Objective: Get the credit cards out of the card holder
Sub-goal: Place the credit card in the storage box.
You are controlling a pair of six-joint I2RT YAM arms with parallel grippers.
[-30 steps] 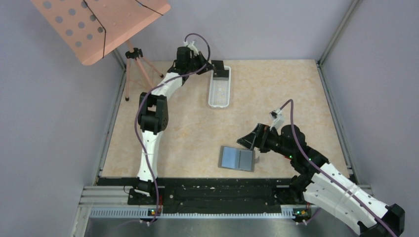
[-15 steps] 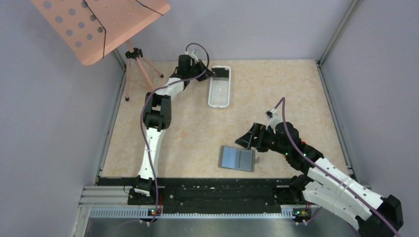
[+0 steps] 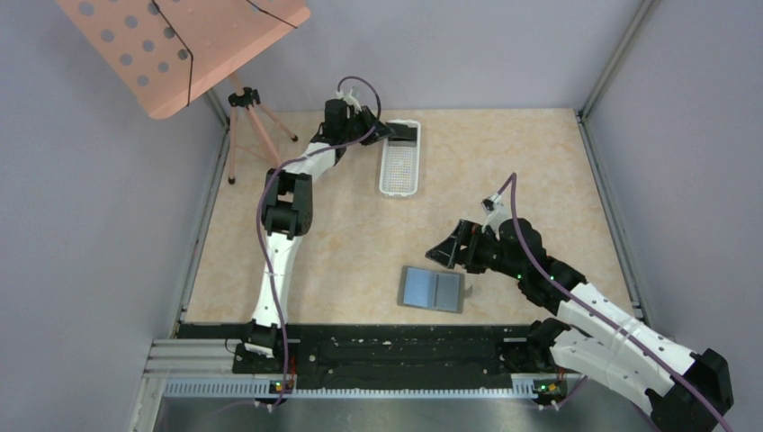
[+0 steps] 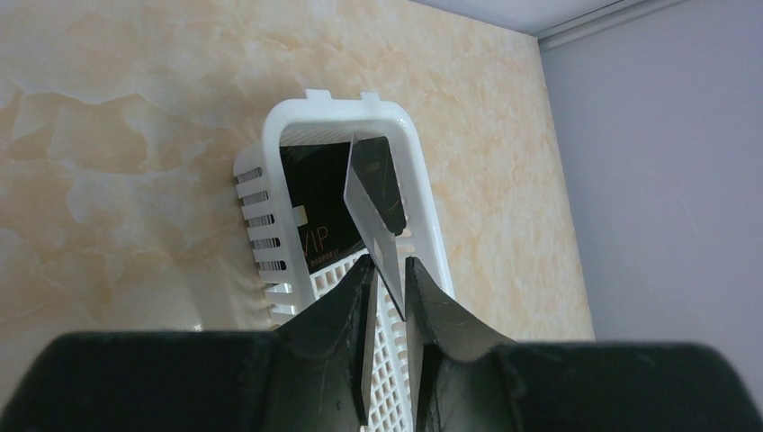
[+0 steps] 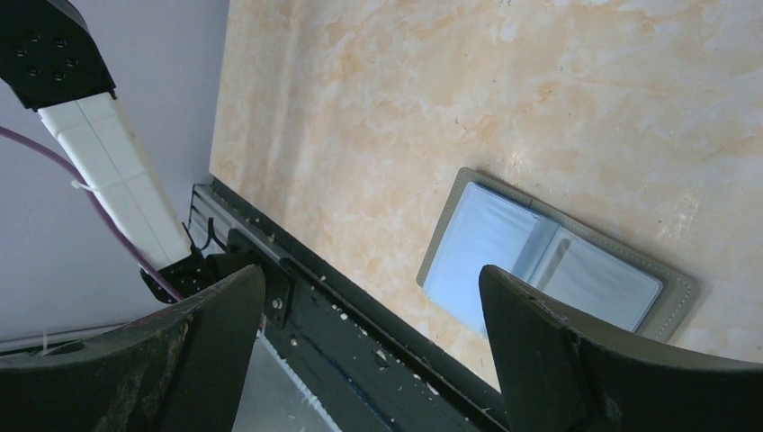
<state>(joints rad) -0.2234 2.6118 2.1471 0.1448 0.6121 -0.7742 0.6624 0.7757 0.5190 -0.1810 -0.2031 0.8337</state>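
The grey card holder lies open and flat near the table's front edge, showing pale blue pockets; I cannot tell whether a card sits in them. My right gripper hovers just behind it, wide open and empty. My left gripper is at the far end of the white basket. A thin credit card stands on edge between its slightly parted jaws, leaning on the right finger with a gap on the left. A dark card printed "VIP" lies in the basket.
A pink perforated board on a tripod overhangs the back left corner. A black rail runs along the near edge. Grey walls close in the table on three sides.
The left gripper has come down at the basket's far end and its jaws have parted slightly around the card. The right arm has drifted a little left and back; the holder has not moved.
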